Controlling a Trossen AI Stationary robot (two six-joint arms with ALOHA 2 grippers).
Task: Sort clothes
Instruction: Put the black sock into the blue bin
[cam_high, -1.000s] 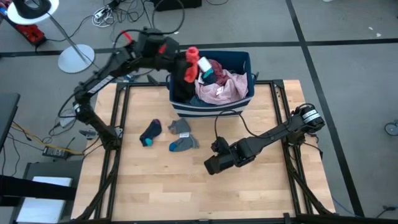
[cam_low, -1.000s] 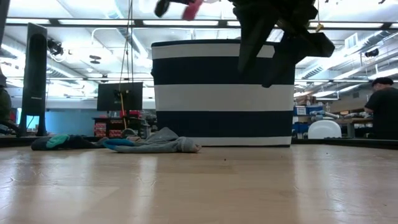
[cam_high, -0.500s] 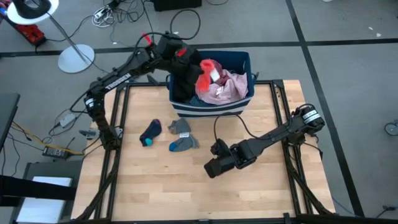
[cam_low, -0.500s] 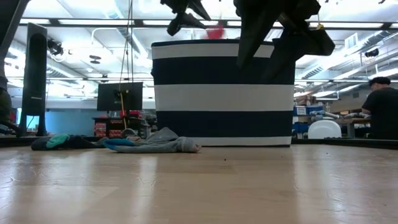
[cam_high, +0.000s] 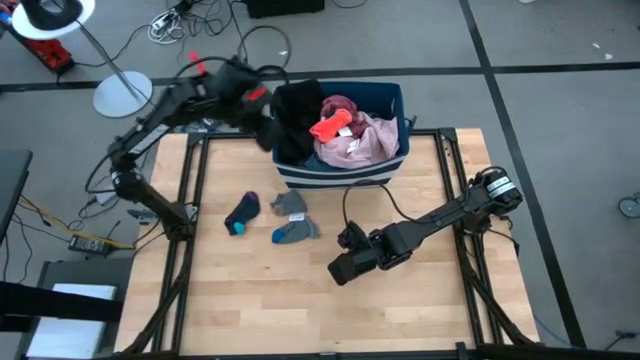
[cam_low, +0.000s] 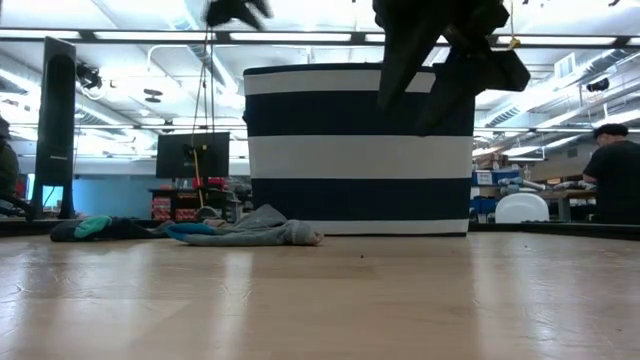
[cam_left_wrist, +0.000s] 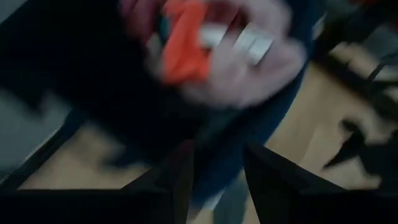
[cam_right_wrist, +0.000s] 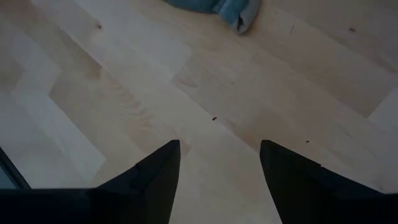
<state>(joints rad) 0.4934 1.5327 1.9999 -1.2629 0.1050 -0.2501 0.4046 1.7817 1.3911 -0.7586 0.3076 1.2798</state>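
The dark blue bin with a white stripe (cam_high: 340, 170) stands at the table's far edge. It holds black (cam_high: 295, 120), pink (cam_high: 365, 140) and maroon clothes, and a red-orange piece (cam_high: 330, 127) lies on top of them. My left gripper (cam_left_wrist: 217, 180) is open and empty. It hovers by the bin's left rim (cam_high: 265, 118). A dark blue and teal sock (cam_high: 242, 212) and grey socks (cam_high: 292, 218) lie flat on the wood in front of the bin. My right gripper (cam_right_wrist: 221, 180) hangs open above bare table (cam_high: 345, 265).
Black frame rails (cam_high: 190, 190) run along the table's left and right sides. The near half of the wooden top (cam_high: 300, 310) is bare. Beyond the far edge, a lamp stand (cam_high: 122, 92) and cables lie on the floor. A person (cam_low: 612, 180) shows in the room behind.
My left gripper carried the red-orange piece over the bin from its left rim and let it go. The piece fell onto the pink garment in the bin. The gripper then drew back toward the table's left and tipped further down. My right arm kept still.
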